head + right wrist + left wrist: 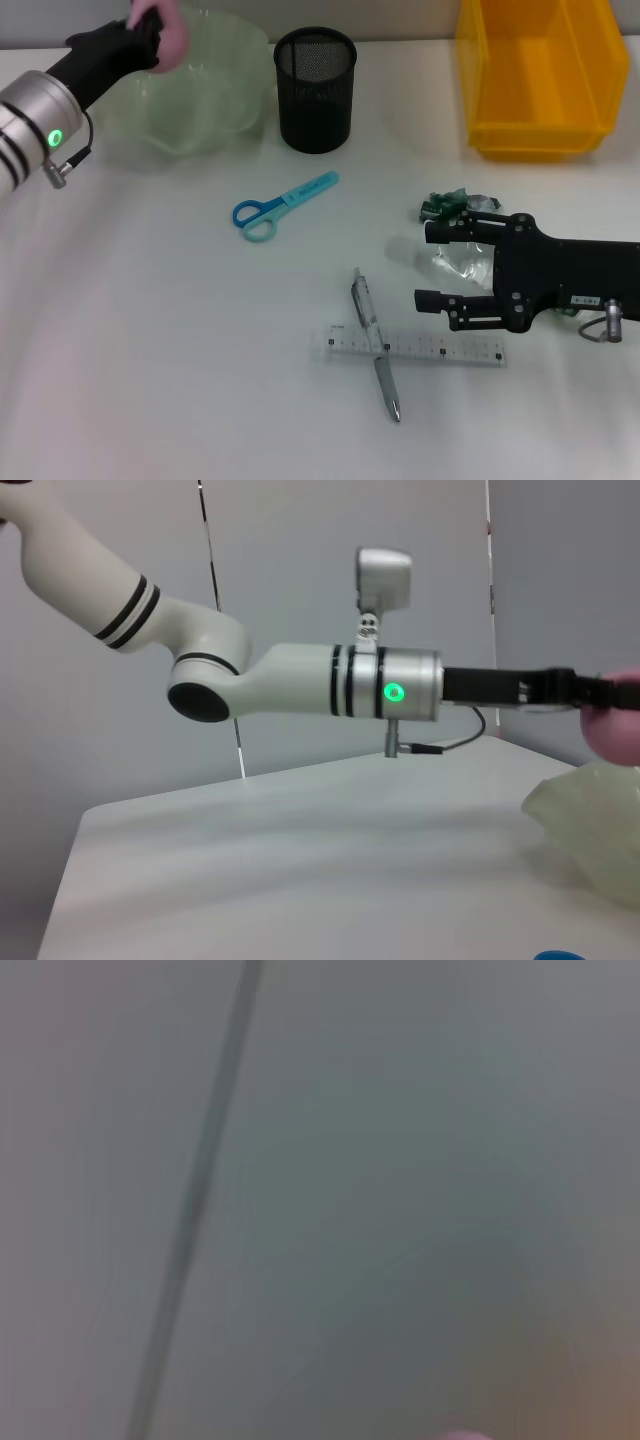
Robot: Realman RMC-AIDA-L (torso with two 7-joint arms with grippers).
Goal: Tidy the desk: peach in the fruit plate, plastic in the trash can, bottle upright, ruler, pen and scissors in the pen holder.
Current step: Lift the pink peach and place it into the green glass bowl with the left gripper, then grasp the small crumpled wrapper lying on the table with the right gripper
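- The left gripper (150, 32) is at the far left, closed on the peach (172, 35) and holding it over the back-left part of the fruit plate (215, 120). The fruit is above the bowl, not resting in it, so I judge this step close to done but not finished.
- The pen holder (316, 90) stands just right of the fruit plate, and nothing shows inside it.
- The scissors (282, 203) lie flat on the desk (130, 350), in front of the pen holder, blade cover pointing back and right.
- The pen (374, 341) and the ruler (415, 347) lie nearer the front, the pen crossing over the ruler's left end. All three stationery items are left to do.
- The plastic (445, 206) sits crumpled on the desk, well in front of the trash can (538, 80) and just behind the right gripper.
- The right gripper (428, 266) is low on the right with its fingers spread apart and holding nothing. They straddle the bottle (455, 264), which lies on its side mostly hidden beneath them; it is not yet upright.
- The trash can at the far right rear looks empty.
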